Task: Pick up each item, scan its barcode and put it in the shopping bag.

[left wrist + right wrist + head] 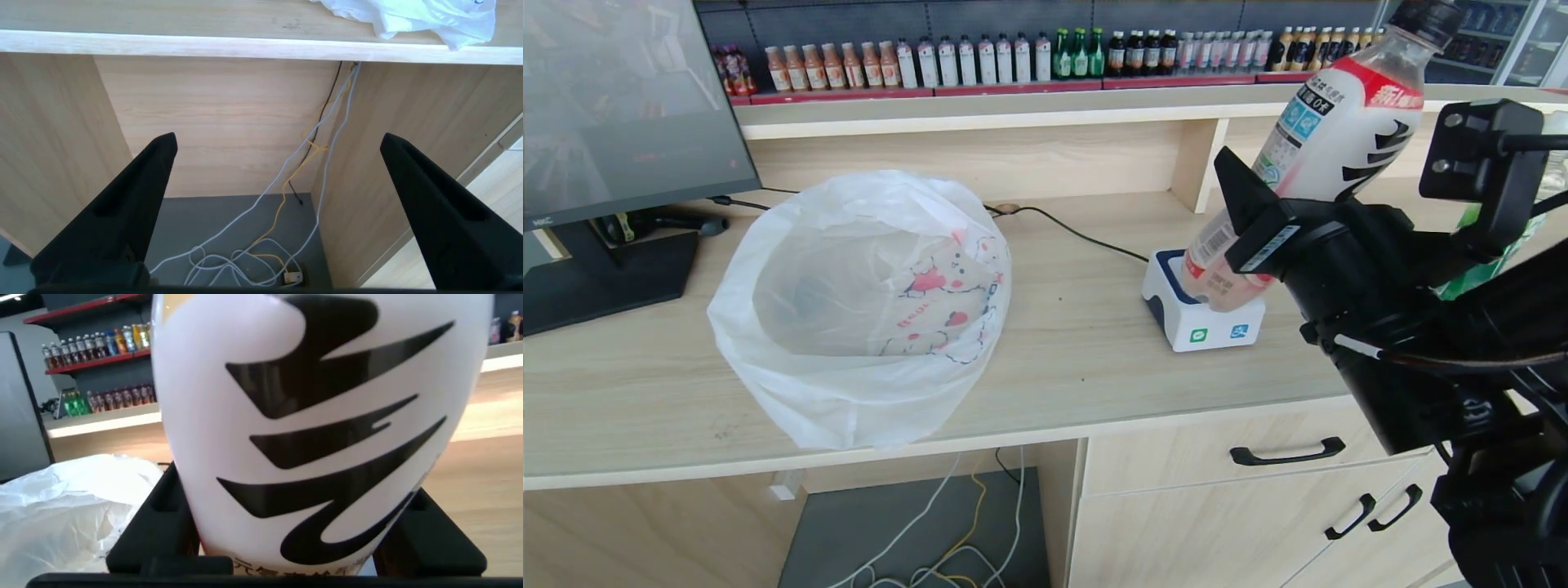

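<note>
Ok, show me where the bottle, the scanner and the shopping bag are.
bottle (1339, 122), head view, on its white labelled body.
scanner (1218, 333), head view, on its white front face.
shopping bag (849, 400), head view, on its near outer wall.

Bright, even light; soft shadows; refl. on monitor (621, 98); head view edges bowed.

Shopping bag (849, 408) left of scanner (1217, 325) — bottle (1327, 135) above.

V. thin crinkly plastic bag (768, 392), glossy smooth plastic bottle (1331, 122), matt wood-grain counter (1078, 343).
</note>
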You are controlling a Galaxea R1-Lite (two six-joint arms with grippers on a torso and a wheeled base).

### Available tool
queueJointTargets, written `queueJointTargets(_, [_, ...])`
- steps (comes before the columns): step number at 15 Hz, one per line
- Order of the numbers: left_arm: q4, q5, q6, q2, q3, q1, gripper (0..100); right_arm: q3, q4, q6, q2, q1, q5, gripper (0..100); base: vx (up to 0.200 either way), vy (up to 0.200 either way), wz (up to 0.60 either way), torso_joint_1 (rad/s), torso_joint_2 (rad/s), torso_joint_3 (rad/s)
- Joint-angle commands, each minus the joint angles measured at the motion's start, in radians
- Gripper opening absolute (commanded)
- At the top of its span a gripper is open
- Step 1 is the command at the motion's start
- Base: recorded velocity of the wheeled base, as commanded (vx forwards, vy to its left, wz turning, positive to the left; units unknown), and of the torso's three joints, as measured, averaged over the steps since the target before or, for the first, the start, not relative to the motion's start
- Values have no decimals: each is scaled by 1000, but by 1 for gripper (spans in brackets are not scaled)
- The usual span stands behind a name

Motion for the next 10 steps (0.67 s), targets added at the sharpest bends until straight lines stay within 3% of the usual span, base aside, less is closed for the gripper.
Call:
queueJointTargets(1, [0,0,-1,0,0,0,100,-7,-1,6,36,-6,3,0,0,0,0,0,0,0])
queueJointTargets(10, [0,0,9,0,0,0,100,-7,-1,18,51,-27,11,0,0,0,0,0,0,0])
